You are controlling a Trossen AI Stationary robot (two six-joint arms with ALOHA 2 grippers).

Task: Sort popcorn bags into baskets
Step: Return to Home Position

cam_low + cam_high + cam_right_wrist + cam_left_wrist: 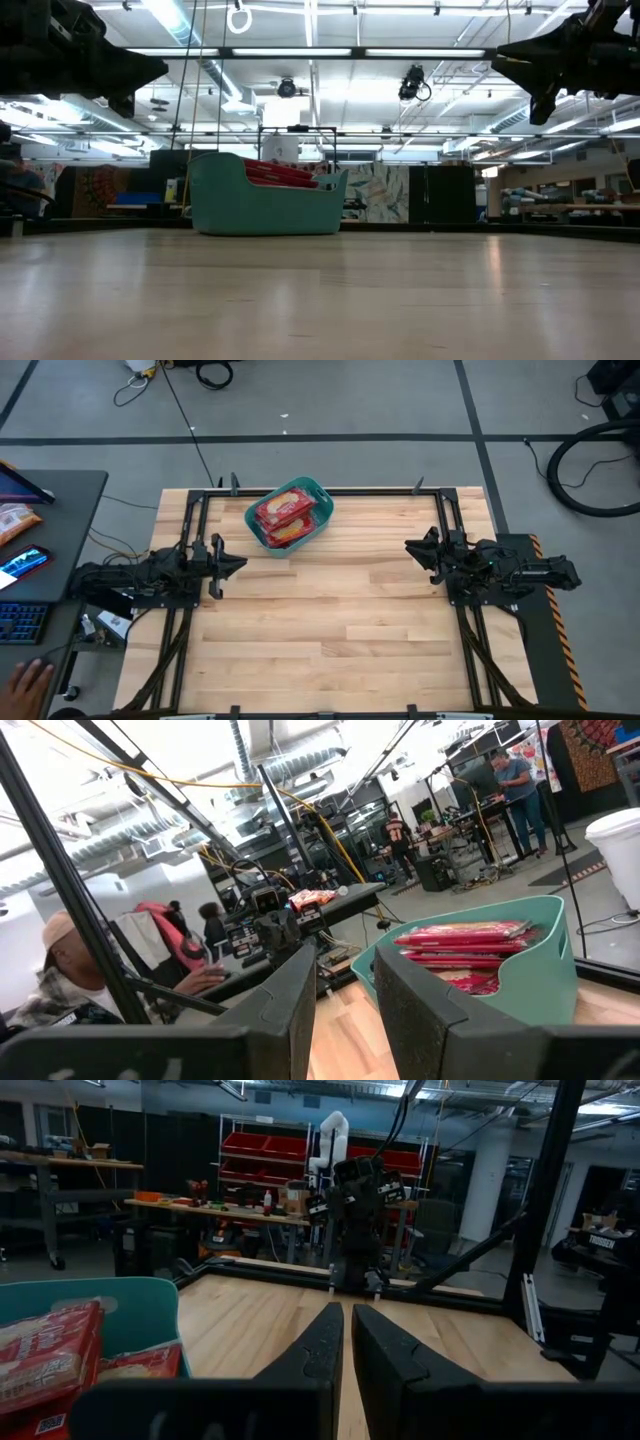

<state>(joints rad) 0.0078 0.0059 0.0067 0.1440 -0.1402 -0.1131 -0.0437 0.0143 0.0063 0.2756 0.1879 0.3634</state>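
high view puts the basket at the 12 o'clock edge of the table, a little toward 9 o'clock from the middle and askew to the table's edges. the bags are stacked inside it, red faces up, with their long sides running roughly 8 to 2 o'clock. no red bag shows on the bare wood, so sorting looks done and what remains, as i judge it, is only parking the arms. the left hand hangs over the 9 o'clock side of the table, and the basket lies between 1 and 2 o'clock from it, near but not touching. the right hand is over the 3 o'clock side, and the basket lies between 9 and 10 o'clock from it, well apart. so the left arm is the nearer one, and it is the one that should mind the basket's near corner as it pulls away toward 9 o'clock. low view shows both hands up above the table, clear of the basket's rim. left wrist view shows its fingers together but for a thin slit, holding nothing. right wrist view shows its fingers apart with a plain gap, also empty.
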